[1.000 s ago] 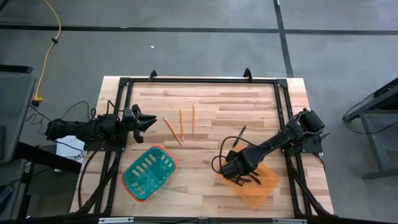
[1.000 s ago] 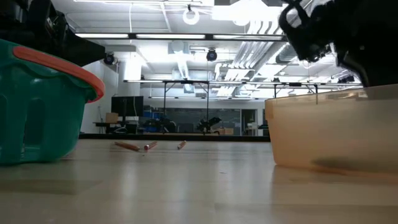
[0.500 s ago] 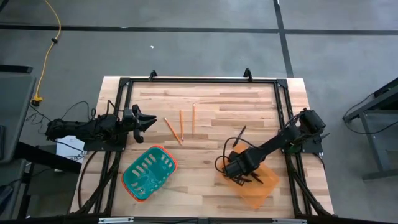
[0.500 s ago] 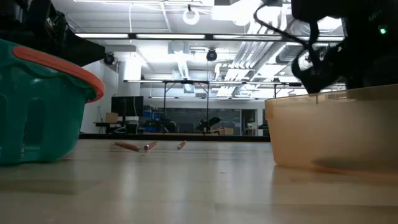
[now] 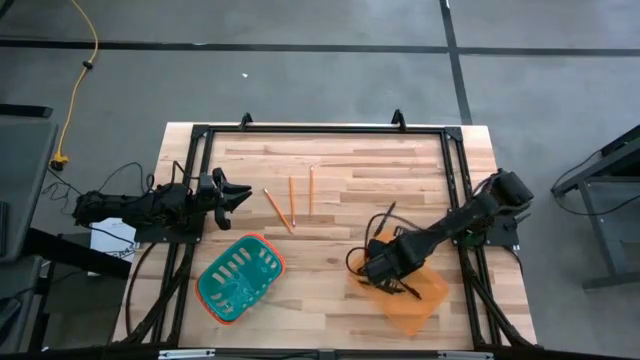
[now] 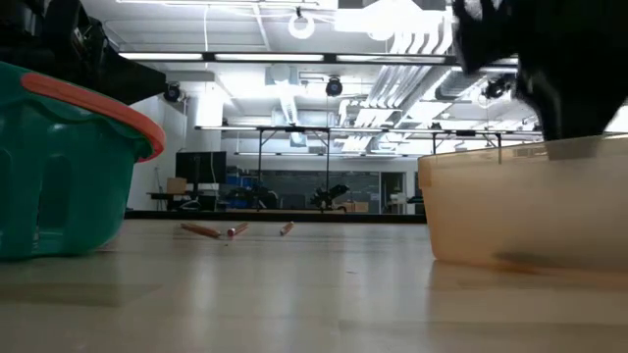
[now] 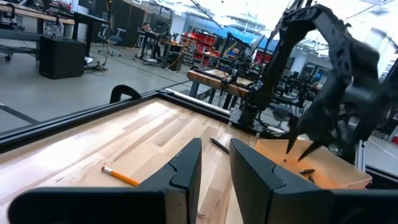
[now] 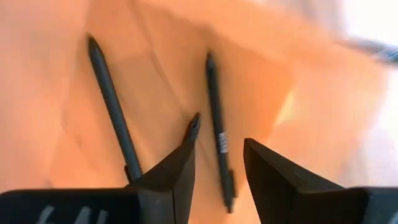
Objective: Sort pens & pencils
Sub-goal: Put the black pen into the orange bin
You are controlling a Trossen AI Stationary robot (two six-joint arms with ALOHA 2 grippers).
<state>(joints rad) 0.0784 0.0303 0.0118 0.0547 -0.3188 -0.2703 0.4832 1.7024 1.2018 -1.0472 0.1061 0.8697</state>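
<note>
My right gripper (image 8: pixel 219 146) hangs open over the orange bin (image 5: pixel 418 305), fingers pointing down at its floor. Three black pens (image 8: pixel 113 106) (image 8: pixel 216 127) lie flat on that floor; one lies just beyond the gap between my fingers, untouched. Another black pen (image 5: pixel 388 212) lies on the table beyond the bin. Three orange-yellow pencils (image 5: pixel 292 201) lie flat on the wood at the middle of the table. My left gripper (image 5: pixel 238 192) waits at the left edge, open, with nothing between its fingers (image 7: pixel 214 163).
A teal basket with an orange rim (image 5: pixel 240 278) stands near the front left, close to my left arm. A black frame (image 5: pixel 320 130) runs round the table top. Bare wood lies between the basket and the orange bin.
My right gripper has stayed over the orange bin, shifting only slightly there, while its arm has swung a little toward the table's right edge. The pencils and the pen on the table have not moved.
</note>
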